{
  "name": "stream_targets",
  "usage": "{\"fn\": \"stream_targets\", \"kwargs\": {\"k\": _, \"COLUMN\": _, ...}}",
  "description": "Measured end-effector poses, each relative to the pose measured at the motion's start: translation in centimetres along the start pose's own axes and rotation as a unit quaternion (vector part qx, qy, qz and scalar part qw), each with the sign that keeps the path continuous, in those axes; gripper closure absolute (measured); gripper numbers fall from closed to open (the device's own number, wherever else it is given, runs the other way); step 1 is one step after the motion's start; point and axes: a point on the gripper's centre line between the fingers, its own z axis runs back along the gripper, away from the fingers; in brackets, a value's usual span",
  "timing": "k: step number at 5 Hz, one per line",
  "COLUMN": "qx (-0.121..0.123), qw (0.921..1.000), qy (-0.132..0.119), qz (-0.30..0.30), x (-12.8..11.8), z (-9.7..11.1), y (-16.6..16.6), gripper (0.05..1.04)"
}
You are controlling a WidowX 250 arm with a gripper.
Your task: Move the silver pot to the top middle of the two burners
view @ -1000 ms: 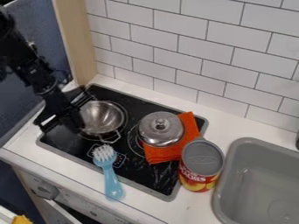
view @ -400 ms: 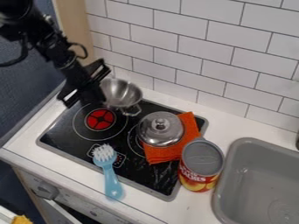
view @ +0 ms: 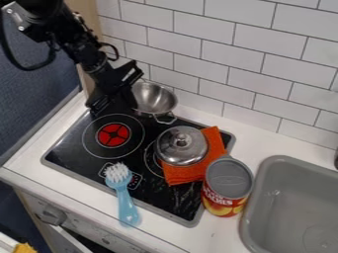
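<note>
Silver pot (view: pixel 157 100) clamped in my gripper (view: pixel 130 102).
Fingers closed on the left rim; pot located at the stove's (view: pixel 66 149) far edge, near the tiled wall (view: pixel 211 79), beyond the red burner (view: pixel 113 135).

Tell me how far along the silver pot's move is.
Not done yet: the shiny silver metal pot is off the round red-centred burner, which lies bare. In hand: the black two-finger gripper holds the pot by the black glass cooktop's back edge. Left, probably: settling it at the top middle and letting go.
</note>
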Motion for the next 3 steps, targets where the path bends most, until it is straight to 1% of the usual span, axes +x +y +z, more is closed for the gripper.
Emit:
{"fn": "stream_targets", "kwargs": {"k": 1, "qx": 0.008, "qw": 0.9999, "qy": 0.007, "qz": -0.003, "x": -0.7, "z": -1.4, "y": -0.2, "gripper": 1.020}}
{"fn": "stream_targets", "kwargs": {"k": 2, "qx": 0.015, "qw": 0.9998, "qy": 0.007, "qz": -0.006, "x": -0.8, "z": -2.6, "y": 0.2, "gripper": 1.020}}
{"fn": "stream_targets", "kwargs": {"k": 3, "qx": 0.024, "qw": 0.9997, "qy": 0.000, "qz": -0.003, "x": -0.6, "z": -3.1, "y": 0.6, "gripper": 1.008}}
